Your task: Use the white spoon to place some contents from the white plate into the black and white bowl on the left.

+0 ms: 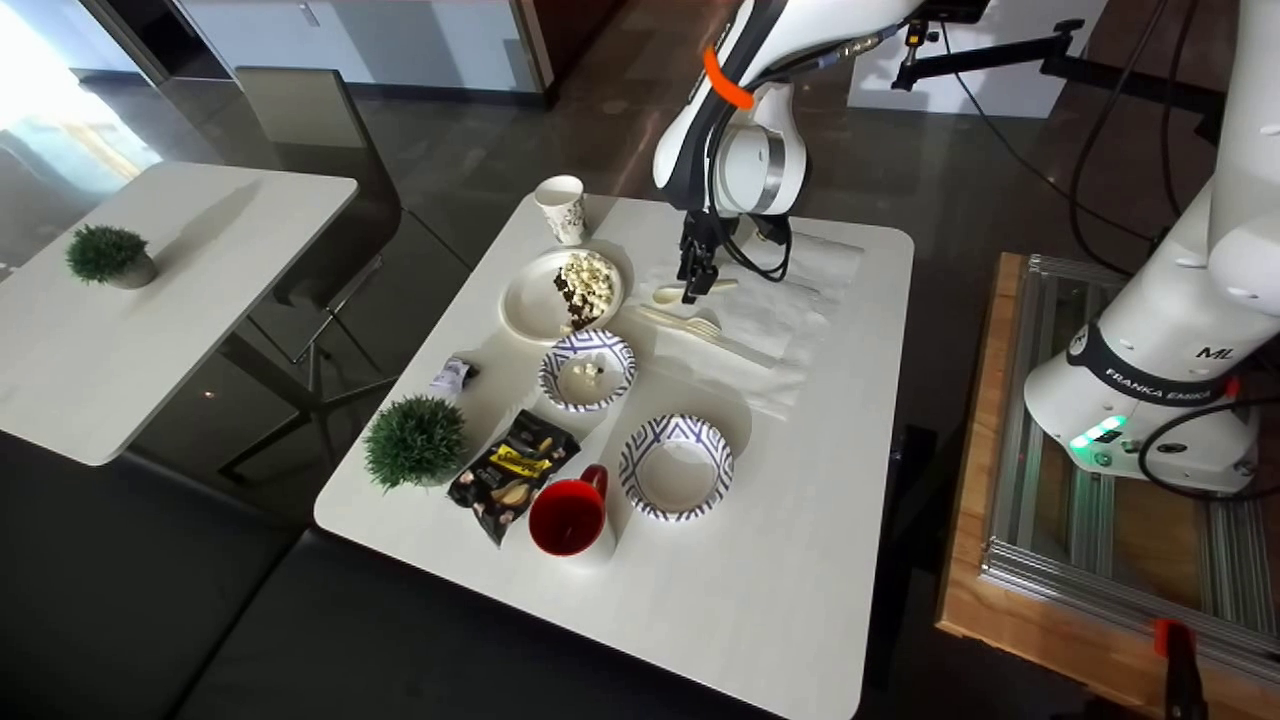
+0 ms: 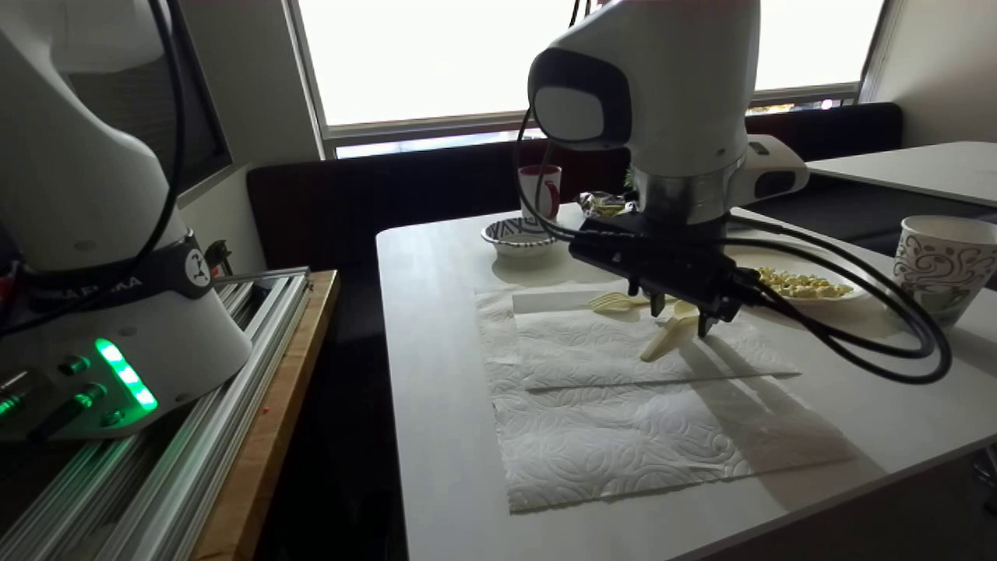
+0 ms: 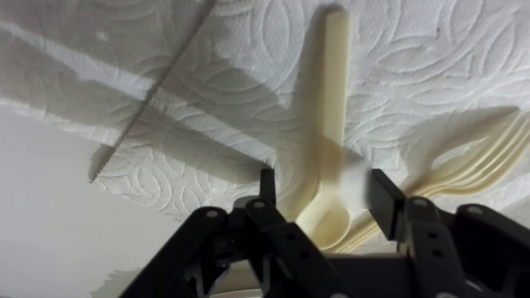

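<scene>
The white spoon (image 3: 335, 82), cream-tinted in this light, lies on a paper towel in the wrist view. My gripper (image 3: 320, 176) stands open around its neck, with a gap on either side. An exterior view shows the gripper (image 2: 682, 316) low over the spoon (image 2: 659, 343). The white plate (image 1: 528, 305) carries contents (image 1: 590, 284), pale popcorn-like pieces beside dark-brown bits. Closer to the mug is a black and white bowl (image 1: 676, 480), seen also as the bowl (image 2: 520, 248) at left in an exterior view. Beside the plate, another patterned bowl (image 1: 620, 356) holds a few pale pieces.
Right beside the spoon lies a pale fork (image 3: 459, 180), on the paper towel (image 2: 592, 425). A patterned paper cup (image 1: 563, 212) stands behind the plate. A red-lined mug (image 1: 568, 520), a black snack bag (image 1: 515, 470) and a small plant (image 1: 415, 440) occupy the far side.
</scene>
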You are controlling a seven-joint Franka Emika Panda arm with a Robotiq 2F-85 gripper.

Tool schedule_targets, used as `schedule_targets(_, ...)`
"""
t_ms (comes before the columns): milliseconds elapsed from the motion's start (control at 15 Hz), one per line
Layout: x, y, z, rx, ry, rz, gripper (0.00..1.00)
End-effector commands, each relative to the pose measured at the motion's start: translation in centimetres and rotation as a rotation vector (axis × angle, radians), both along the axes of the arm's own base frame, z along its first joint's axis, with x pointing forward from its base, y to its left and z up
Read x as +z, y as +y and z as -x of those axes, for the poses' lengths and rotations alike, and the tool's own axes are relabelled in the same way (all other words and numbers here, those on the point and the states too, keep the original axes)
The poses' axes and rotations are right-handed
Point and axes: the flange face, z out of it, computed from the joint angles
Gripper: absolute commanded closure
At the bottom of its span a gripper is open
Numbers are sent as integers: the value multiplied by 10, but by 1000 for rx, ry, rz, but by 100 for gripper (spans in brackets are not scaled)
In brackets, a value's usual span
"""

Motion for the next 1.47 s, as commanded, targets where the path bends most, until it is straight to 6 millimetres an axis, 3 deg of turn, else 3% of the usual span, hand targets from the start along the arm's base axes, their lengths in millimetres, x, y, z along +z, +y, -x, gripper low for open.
schedule_targets(0, 6, -3, 11, 22, 0, 24, 46)
schedule_targets(267, 8, -4, 13, 16, -6, 29, 66)
schedule_targets(400, 9, -4, 15, 18, -6, 32, 70)
schedule_targets(467, 10, -4, 15, 17, -7, 35, 77)
schedule_targets(600, 12, -4, 16, 17, -11, 41, 73)
schedule_targets(933, 12, -4, 20, 23, -6, 48, 81)
schedule_targets(1200, 8, -3, 22, 23, 8, 48, 77)
schedule_targets(1267, 8, -3, 22, 22, 6, 50, 82)
schedule_targets(1333, 9, -3, 22, 21, 2, 50, 95)
schedule_targets(1400, 13, -4, 23, 15, -2, 49, 98)
